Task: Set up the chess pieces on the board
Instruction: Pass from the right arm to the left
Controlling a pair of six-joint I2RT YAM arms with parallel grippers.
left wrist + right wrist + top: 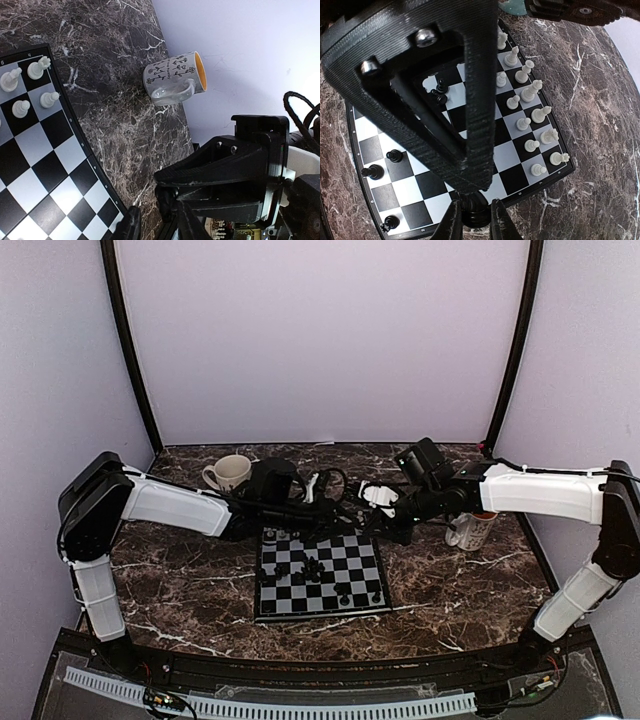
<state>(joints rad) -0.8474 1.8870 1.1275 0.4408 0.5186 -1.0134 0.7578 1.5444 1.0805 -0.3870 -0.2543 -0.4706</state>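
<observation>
Black piece (pixel 472 207), upright and pinched in right fingers (pixel 500 220), hangs at board's (pixel 515 175) three o'clock rim; cannot tell whether left fingers (pixel 131 225) grasp anything.

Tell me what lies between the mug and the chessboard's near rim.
Nothing stands there. In the left wrist view, only bare marble tabletop separates the mug, which stands upright, from the board.

Board (pixel 280 602): one. White chess pieces (pixel 523 122) on it: twelve in view. Black chess pieces (pixel 394 156) on it: more than five in view, plus one black chess piece (pixel 472 207) at its rim. Mugs: two; left mug (pixel 230 472) off the board's far-left corner, right mug (pixel 470 528) off its far-right corner.
</observation>
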